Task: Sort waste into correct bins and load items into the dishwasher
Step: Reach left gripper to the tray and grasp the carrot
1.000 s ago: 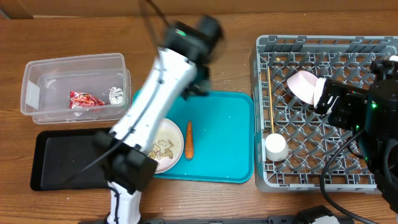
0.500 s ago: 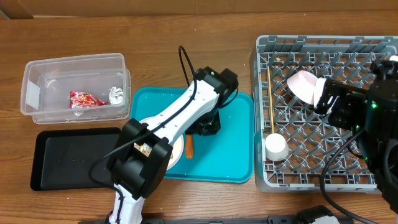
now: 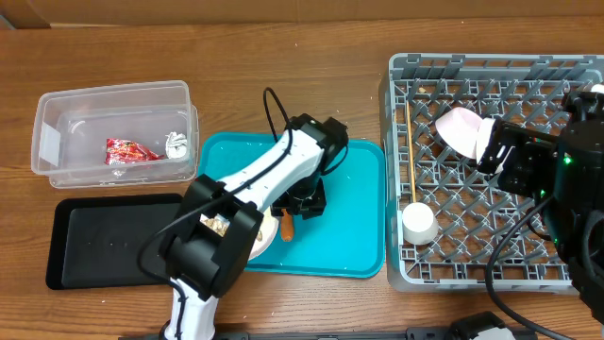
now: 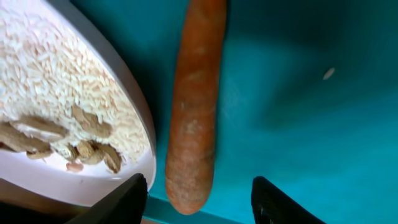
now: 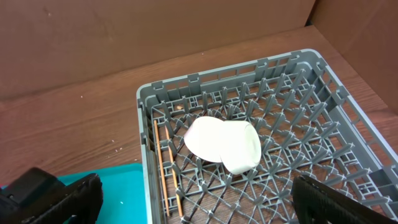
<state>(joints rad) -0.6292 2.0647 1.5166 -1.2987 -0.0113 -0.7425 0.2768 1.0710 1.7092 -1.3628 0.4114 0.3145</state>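
The orange carrot (image 4: 196,106) lies on the teal tray (image 3: 349,217) beside the white plate (image 4: 140,134), which holds rice and scraps (image 4: 56,106). My left gripper (image 4: 199,202) is open and low, one finger on each side of the carrot's near end; in the overhead view it (image 3: 302,203) covers most of the carrot (image 3: 284,229). My right gripper (image 5: 199,205) is open and empty above the grey rack (image 3: 491,62), near two bowls (image 5: 224,144). The chopsticks (image 5: 160,162) and a cup (image 3: 419,223) lie in the rack. The red wrapper (image 3: 130,151) and tissue (image 3: 176,144) lie in the clear tub (image 3: 57,104).
The black tray (image 3: 104,241) lies in front of the tub, left of the teal tray. The plate (image 3: 263,241) is partly under my left arm. The rack's left wall (image 5: 144,155) borders the teal tray (image 5: 118,186).
My left arm has swung from behind the teal tray down onto it. Its open gripper now sits over the carrot. The right arm has not moved.
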